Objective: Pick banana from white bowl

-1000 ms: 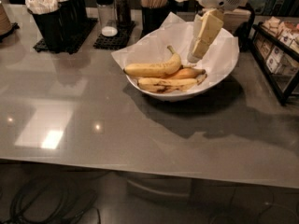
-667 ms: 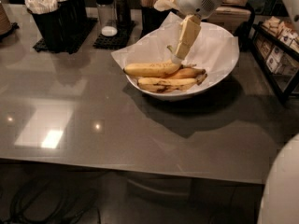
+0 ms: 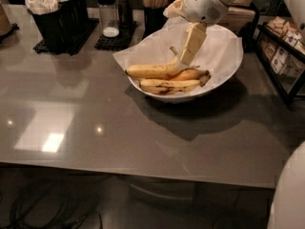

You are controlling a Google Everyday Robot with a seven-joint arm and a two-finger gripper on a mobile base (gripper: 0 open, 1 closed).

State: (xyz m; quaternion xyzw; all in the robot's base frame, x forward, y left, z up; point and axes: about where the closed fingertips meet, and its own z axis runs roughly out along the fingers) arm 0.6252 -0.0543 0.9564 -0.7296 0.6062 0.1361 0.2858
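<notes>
Camera view: gripper (image 3: 183, 61) lower, at banana (image 3: 148, 71).

One paper-lined white bowl (image 3: 229, 74) holds three bananas: one plump yellow banana (image 3: 151, 71), one orange-toned banana (image 3: 191, 75), one dark-blotched banana (image 3: 169, 86). One cream tool (image 3: 184, 61) hangs just above them.

glossy table (image 3: 119, 142), crinkled paper (image 3: 220, 51) lining smooth white bowl (image 3: 225, 82), matt cream pincer (image 3: 184, 61) at the banana (image 3: 151, 71).

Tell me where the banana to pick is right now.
In the camera view, the banana lies in the white bowl at upper centre, just behind the orange-toned banana; the tool sits at its stem end.
</notes>
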